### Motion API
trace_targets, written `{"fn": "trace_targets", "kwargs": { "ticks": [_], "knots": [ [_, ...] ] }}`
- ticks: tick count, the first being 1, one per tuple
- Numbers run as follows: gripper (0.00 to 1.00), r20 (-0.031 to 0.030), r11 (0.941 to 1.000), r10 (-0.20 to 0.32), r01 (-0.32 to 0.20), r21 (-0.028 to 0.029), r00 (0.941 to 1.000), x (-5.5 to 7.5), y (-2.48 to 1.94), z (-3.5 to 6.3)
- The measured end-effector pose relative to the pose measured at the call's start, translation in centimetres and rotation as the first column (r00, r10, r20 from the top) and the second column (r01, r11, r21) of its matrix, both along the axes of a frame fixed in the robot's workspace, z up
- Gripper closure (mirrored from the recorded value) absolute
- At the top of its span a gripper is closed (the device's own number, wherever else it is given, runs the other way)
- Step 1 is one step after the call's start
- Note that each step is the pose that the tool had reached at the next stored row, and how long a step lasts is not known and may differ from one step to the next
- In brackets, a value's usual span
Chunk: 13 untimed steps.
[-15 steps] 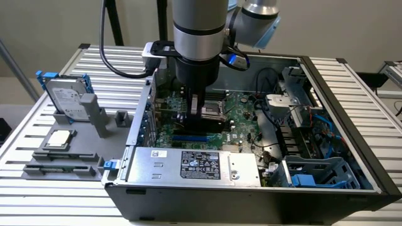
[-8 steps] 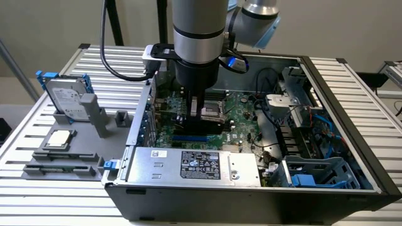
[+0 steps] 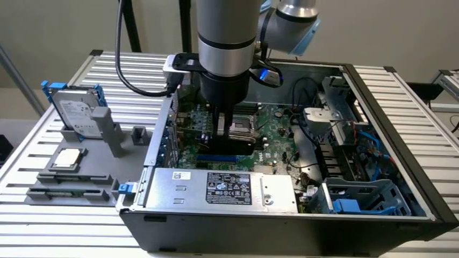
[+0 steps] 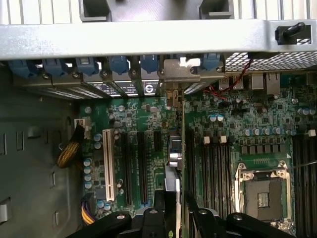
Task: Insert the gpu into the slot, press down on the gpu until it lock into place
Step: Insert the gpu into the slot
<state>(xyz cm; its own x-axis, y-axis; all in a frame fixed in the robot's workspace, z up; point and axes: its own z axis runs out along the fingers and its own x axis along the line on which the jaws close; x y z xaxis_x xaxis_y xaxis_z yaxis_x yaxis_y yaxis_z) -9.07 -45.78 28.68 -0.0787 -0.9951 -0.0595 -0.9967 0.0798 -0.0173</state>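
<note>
Reaching down into the open case [image 3: 287,231], the arm [image 3: 226,48] ends in a gripper [image 3: 231,137] near the middle of the case. Its fingers pinch the gpu [image 3: 235,146], a thin black card that stands up on its edge. The blue slot [image 3: 215,159] lies right under the card, on the green board [image 3: 276,140] at the bottom of the case. I cannot tell if the card sits all the way in. A silver power box [image 3: 222,188] sits by the case's near wall. A drive [image 3: 75,115] stands outside the case, on the exterior view's left.

From the wrist, the gpu [image 4: 174,153] is seen edge-on, like a thin line. The gripper [image 4: 178,210] has one black finger on each side, and the fingers [image 4: 200,218] press on the card. The card's metal end [image 4: 181,69] touches the case [image 4: 148,39] wall, among blue clips [image 4: 119,64]. The socket [image 4: 262,191] lies inside the case, apart from the card.
</note>
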Motion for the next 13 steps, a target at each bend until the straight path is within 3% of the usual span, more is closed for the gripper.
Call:
{"fn": "trace_targets", "kwargs": {
  "ticks": [8, 13],
  "knots": [
    [0.74, -0.0002, 1.0000, 0.000, 0.000, 0.0002, 1.0000, 0.00, -0.02, -0.32],
    [0.74, -0.0055, 1.0000, 0.000, 0.000, 0.0000, 1.0000, 0.00, -0.03, -0.67]
  ]
}}
